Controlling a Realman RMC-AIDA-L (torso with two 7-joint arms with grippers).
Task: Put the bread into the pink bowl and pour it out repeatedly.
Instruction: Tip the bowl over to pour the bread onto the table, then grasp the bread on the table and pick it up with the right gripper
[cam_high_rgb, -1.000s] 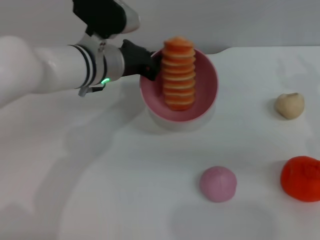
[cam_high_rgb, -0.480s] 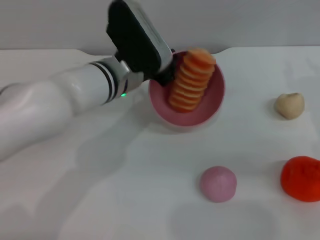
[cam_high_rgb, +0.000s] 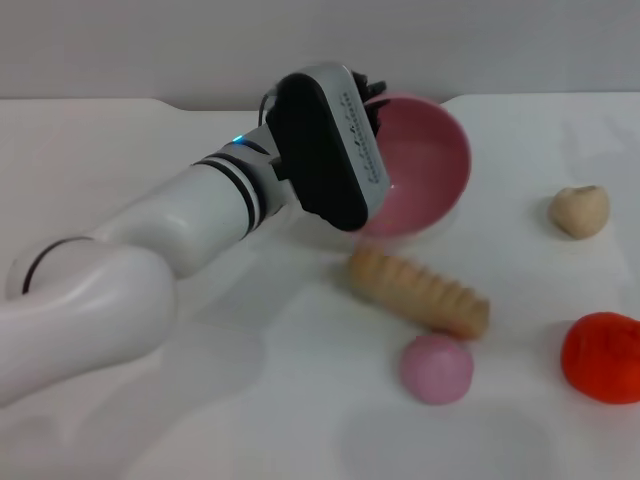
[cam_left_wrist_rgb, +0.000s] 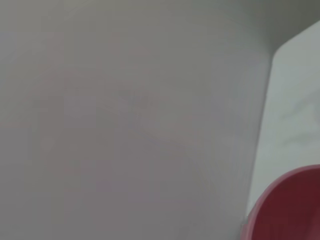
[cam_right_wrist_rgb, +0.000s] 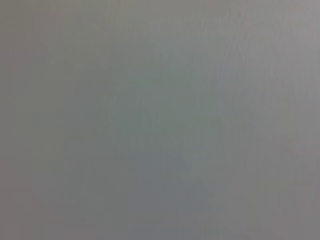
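Observation:
The pink bowl (cam_high_rgb: 420, 165) is tipped on its side at the back of the white table (cam_high_rgb: 250, 400), its empty inside facing front and right. My left gripper (cam_high_rgb: 375, 100) is shut on the bowl's far-left rim, mostly hidden behind the rolled wrist. The bread (cam_high_rgb: 418, 292) lies on the table just in front of the bowl, tan underside up, slanting toward the right front. A curved piece of the pink bowl (cam_left_wrist_rgb: 292, 210) shows in a corner of the left wrist view. My right gripper is out of view; its wrist view is blank grey.
A small pink ball (cam_high_rgb: 436, 368) rests just in front of the bread's right end. A beige lump (cam_high_rgb: 579, 211) sits at the right, and a red-orange object (cam_high_rgb: 602, 356) lies at the right front edge. A grey wall runs behind the table.
The left wrist has rolled over and tipped the bowl onto its side. The bread has slid out of the bowl and landed on the table in front of it.

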